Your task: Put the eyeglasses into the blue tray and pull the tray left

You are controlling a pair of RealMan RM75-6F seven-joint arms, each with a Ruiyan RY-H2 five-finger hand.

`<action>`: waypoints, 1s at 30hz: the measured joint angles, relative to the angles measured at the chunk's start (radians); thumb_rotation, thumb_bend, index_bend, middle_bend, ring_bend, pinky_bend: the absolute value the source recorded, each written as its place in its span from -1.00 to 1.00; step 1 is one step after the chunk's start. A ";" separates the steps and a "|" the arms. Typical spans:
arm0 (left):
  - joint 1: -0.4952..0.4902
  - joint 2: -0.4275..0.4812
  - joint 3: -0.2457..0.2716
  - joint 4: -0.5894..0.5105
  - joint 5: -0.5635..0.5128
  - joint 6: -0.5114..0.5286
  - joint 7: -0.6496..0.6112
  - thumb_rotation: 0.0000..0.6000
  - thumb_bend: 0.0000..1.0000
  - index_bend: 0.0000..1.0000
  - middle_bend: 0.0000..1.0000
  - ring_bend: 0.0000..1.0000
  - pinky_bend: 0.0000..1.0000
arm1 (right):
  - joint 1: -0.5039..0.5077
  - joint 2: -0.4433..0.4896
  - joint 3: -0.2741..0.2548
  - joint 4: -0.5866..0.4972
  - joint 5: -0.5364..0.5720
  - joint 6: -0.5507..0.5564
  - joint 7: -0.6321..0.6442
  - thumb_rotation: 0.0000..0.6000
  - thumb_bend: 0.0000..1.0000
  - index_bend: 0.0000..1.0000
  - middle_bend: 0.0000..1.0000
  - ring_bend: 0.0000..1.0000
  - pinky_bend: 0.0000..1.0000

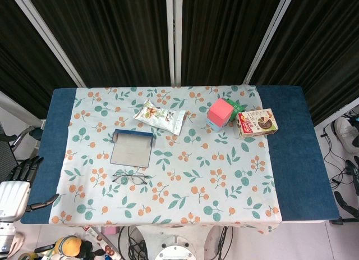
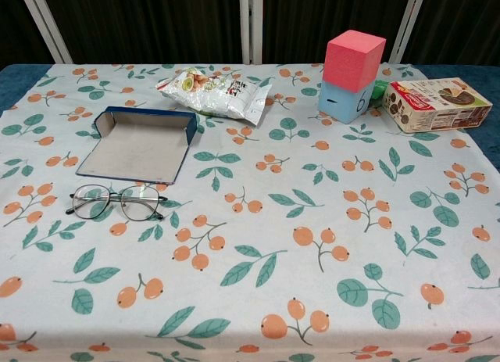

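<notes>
Thin dark-rimmed eyeglasses (image 1: 130,178) (image 2: 117,202) lie flat on the floral tablecloth, just in front of the blue tray (image 1: 132,148) (image 2: 143,142). The tray is shallow with a grey floor and stands empty. My left hand (image 1: 22,184) hangs off the table's left edge in the head view, fingers spread, holding nothing, well left of the glasses. The chest view does not show it. My right hand appears only at the far right edge of the head view.
A snack bag (image 1: 160,117) (image 2: 215,92) lies behind the tray. A pink block (image 1: 220,110) (image 2: 354,59) sits on a blue block (image 2: 344,98) at the back right, beside a printed carton (image 1: 257,123) (image 2: 437,102).
</notes>
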 measured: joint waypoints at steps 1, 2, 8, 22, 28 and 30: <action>0.000 0.001 0.003 -0.004 -0.001 -0.004 0.002 0.08 -0.75 -0.86 -0.87 -0.84 -0.64 | 0.000 -0.002 -0.001 0.004 -0.001 -0.001 0.003 1.00 -0.63 -1.00 -1.00 -1.00 -1.00; 0.001 0.001 0.006 -0.008 0.000 -0.007 0.002 0.09 -0.75 -0.86 -0.87 -0.84 -0.64 | -0.001 -0.003 -0.002 0.008 -0.002 -0.001 0.006 1.00 -0.63 -1.00 -1.00 -1.00 -1.00; -0.009 -0.007 0.015 -0.033 0.036 -0.014 -0.006 0.19 -0.75 -0.85 -0.87 -0.84 -0.64 | -0.014 -0.006 0.002 0.028 -0.001 0.017 0.026 1.00 -0.63 -1.00 -1.00 -1.00 -1.00; -0.172 -0.120 -0.025 -0.087 0.039 -0.236 0.087 1.00 -0.57 -0.67 -0.87 -0.84 -0.64 | -0.009 0.006 0.005 -0.001 0.013 -0.038 0.006 1.00 -0.63 -1.00 -1.00 -1.00 -1.00; -0.233 -0.213 -0.048 -0.019 -0.049 -0.344 0.128 1.00 -0.54 -0.50 -0.87 -0.84 -0.64 | 0.002 0.012 -0.001 -0.019 0.026 -0.087 -0.008 1.00 -0.63 -1.00 -1.00 -1.00 -1.00; -0.245 -0.240 -0.052 0.008 -0.078 -0.369 0.131 1.00 -0.52 -0.46 -0.87 -0.84 -0.64 | 0.004 0.011 -0.001 -0.019 0.027 -0.092 -0.005 1.00 -0.63 -1.00 -1.00 -1.00 -1.00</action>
